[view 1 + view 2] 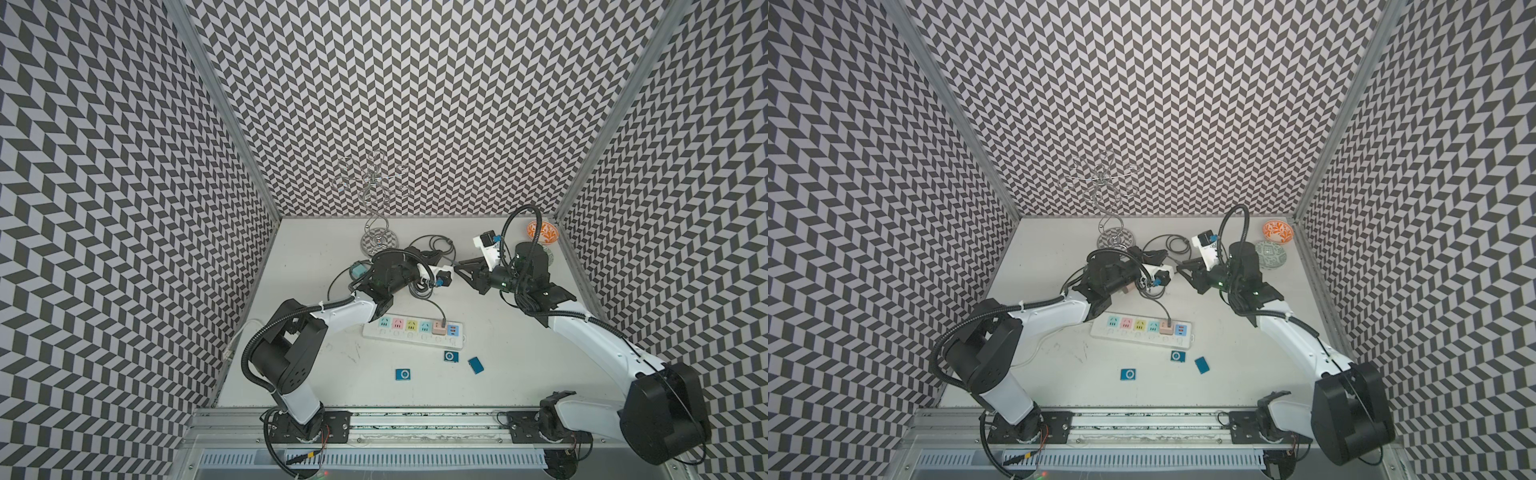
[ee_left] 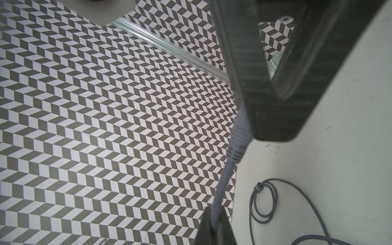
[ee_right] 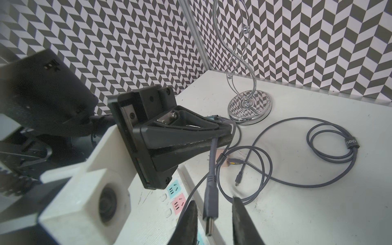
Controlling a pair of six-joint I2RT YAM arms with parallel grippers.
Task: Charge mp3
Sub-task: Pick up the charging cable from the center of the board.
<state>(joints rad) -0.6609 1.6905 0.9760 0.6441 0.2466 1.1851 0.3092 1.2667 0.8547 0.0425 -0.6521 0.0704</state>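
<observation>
The left hand point(image 3: 228, 135) is squeezed tight on a grey cable point(image 3: 213, 157), up in the air over the back of the bench point(image 1: 519, 365). The cable sticks out sideways from it and ends in a flat metal plug point(image 3: 210, 212). The right hand point(image 3: 214, 201) is right there too. Its two fingers point(image 3: 191, 222) stand one on each side of the plug with a little gap on both sides. So this hand is loose and is not pinching anything.

The blue mp3 players point(image 1: 403, 374) lie flat at the front of the bench, well apart from both hands. They are just in front of the white power strip point(image 1: 413, 330). Two of them show a round button. A third blue piece point(image 1: 476, 365), plain on top, lies just beside one of them.

A pink block point(image 1: 438, 328) is plugged into the power strip, and a grey wire goes up out of it. A cable loop point(image 3: 331, 146) lies on the bench near a shiny silver stand point(image 3: 250, 108). An orange bowl point(image 1: 1277, 230) and a green bowl point(image 1: 1271, 254) sit in the far right corner.
</observation>
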